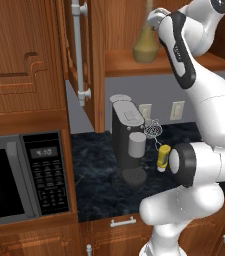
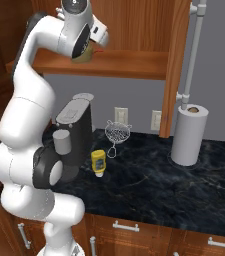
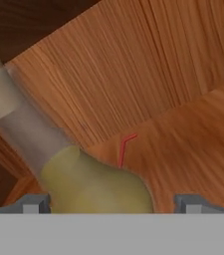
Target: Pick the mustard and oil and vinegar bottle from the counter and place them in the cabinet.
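Observation:
The oil and vinegar bottle point(image 3: 98, 184), an olive-gold glass cruet with a long neck and tan cork, stands upright on the shelf board of the cabinet point(image 1: 124, 62). My gripper point(image 3: 113, 204) is up at that shelf and open. Its two fingertips point(image 3: 190, 203) stand wide apart on either side of the cruet's round base, with a gap on one side. From the base views the cruet point(image 1: 145, 47) point(image 2: 84, 56) is partly hidden behind my arm. The mustard point(image 1: 162, 157) point(image 2: 98, 162), a small yellow squeeze bottle, stands on the dark counter point(image 2: 149, 185) beside the coffee machine.
A black coffee machine point(image 1: 126, 140) stands on the counter below the shelf, with a wire strainer point(image 2: 116, 132) behind the mustard. The cabinet door point(image 1: 89, 60) with its silver bar handle hangs open. A microwave point(image 1: 19, 175) is at the left and a paper towel roll point(image 2: 189, 135) at the right.

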